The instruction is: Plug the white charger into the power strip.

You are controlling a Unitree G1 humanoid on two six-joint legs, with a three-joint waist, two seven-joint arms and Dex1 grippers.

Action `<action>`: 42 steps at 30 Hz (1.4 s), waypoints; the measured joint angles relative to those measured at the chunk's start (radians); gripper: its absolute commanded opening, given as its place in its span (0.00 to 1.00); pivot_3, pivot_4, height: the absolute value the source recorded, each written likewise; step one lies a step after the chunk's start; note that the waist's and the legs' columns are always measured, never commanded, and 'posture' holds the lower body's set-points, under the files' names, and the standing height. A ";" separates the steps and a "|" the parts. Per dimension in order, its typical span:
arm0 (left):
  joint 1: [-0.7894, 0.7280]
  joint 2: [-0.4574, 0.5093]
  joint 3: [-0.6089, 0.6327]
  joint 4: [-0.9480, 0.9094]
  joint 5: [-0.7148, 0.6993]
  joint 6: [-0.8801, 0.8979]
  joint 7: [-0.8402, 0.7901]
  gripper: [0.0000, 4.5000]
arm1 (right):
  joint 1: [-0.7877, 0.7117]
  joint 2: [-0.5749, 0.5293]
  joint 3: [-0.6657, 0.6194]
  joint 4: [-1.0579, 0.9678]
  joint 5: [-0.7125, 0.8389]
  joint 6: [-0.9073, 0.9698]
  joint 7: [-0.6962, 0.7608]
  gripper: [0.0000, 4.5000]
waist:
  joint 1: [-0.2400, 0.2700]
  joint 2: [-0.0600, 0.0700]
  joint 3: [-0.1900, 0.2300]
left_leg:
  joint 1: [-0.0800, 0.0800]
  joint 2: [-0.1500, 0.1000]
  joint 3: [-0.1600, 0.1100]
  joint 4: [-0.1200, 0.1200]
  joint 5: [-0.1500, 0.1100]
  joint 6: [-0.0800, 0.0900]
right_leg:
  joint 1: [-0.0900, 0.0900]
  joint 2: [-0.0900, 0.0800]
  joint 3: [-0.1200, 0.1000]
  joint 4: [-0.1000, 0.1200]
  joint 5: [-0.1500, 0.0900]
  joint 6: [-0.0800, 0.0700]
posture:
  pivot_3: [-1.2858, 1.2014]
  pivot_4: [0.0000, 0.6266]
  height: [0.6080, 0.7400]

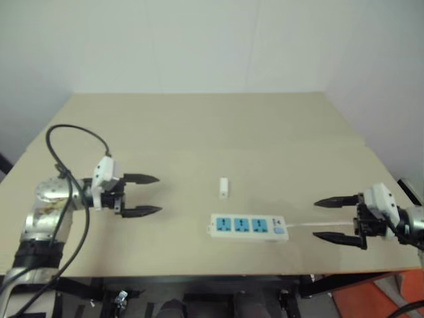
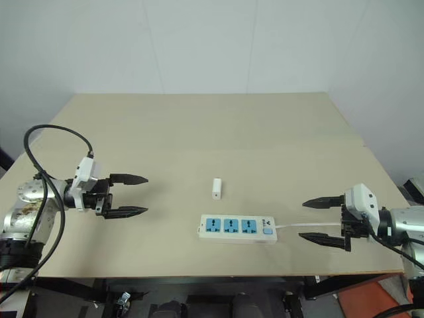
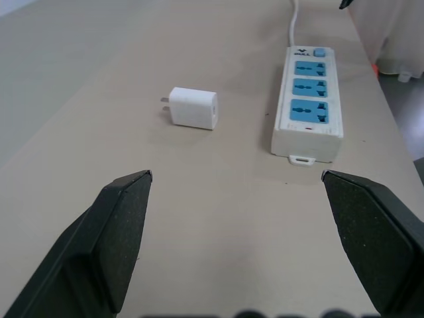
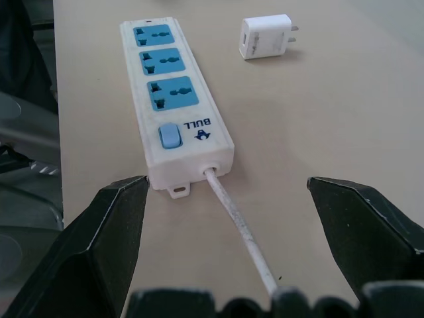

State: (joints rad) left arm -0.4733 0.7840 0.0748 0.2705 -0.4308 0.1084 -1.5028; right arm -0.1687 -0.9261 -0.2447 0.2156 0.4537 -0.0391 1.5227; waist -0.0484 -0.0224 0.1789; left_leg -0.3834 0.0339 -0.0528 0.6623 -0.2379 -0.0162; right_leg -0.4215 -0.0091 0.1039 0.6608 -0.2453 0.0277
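The white charger [image 1: 224, 188] lies flat on the tan table near its middle, prongs showing in the left wrist view [image 3: 193, 108]. Just nearer the front edge lies the power strip [image 1: 249, 227], a white bar with three blue sockets, a blue switch at its right end and a thin white cable [image 4: 237, 226] running off to the right. My left gripper [image 1: 150, 195] hovers open well left of both, pointing toward them. At the right, my right gripper [image 1: 334, 218] hangs open with the cable passing between its fingers [image 4: 112, 225]. Neither holds anything.
The tan table [image 1: 199, 132] stretches back to a white wall. A black cable [image 1: 66, 152] loops over my left arm. Dark frame parts and an orange patch of floor [image 1: 371, 298] show below the front edge.
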 measured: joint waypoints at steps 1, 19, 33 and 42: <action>-0.005 0.000 -0.001 0.005 0.000 0.000 -0.003 1.00 | 0.000 0.000 0.000 -0.001 0.000 0.000 0.000 1.00 | 0.000 0.000 0.000 | 0.000 0.000 0.000 0.000 0.000 0.000 | 0.000 0.000 0.000 0.000 0.000 0.000 | 0.52 0.24 1.00; -0.045 -0.021 -0.019 0.046 0.014 0.002 -0.025 1.00 | 0.010 0.000 0.001 -0.023 0.002 0.003 0.006 1.00 | 0.002 0.000 0.000 | 0.000 0.000 0.000 0.000 0.000 0.000 | 0.000 0.000 0.000 0.001 0.000 0.000 | 0.52 0.24 1.00; -0.024 -0.071 -0.057 -0.028 -0.002 0.047 -0.021 1.00 | -0.102 0.161 0.172 0.024 -0.011 -0.002 0.007 1.00 | 0.001 0.000 0.000 | 0.000 0.000 0.000 0.001 0.000 0.000 | 0.000 0.000 0.000 0.002 0.000 0.000 | 0.52 0.24 1.00; -0.025 -0.084 -0.073 -0.052 -0.002 0.050 -0.019 1.00 | -0.138 0.239 0.231 0.094 -0.043 -0.045 0.003 1.00 | 0.000 0.000 0.000 | 0.001 0.000 0.000 0.001 0.000 0.000 | 0.000 0.000 0.000 0.002 0.000 0.000 | 0.52 0.24 1.00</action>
State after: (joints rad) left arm -0.4988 0.7004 0.0021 0.2184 -0.4325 0.1579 -1.5215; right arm -0.3072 -0.6866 -0.0141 0.3096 0.4104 -0.0840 1.5260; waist -0.0480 -0.0226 0.1787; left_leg -0.3826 0.0338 -0.0529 0.6633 -0.2378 -0.0162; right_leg -0.4213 -0.0089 0.1043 0.6626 -0.2451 0.0274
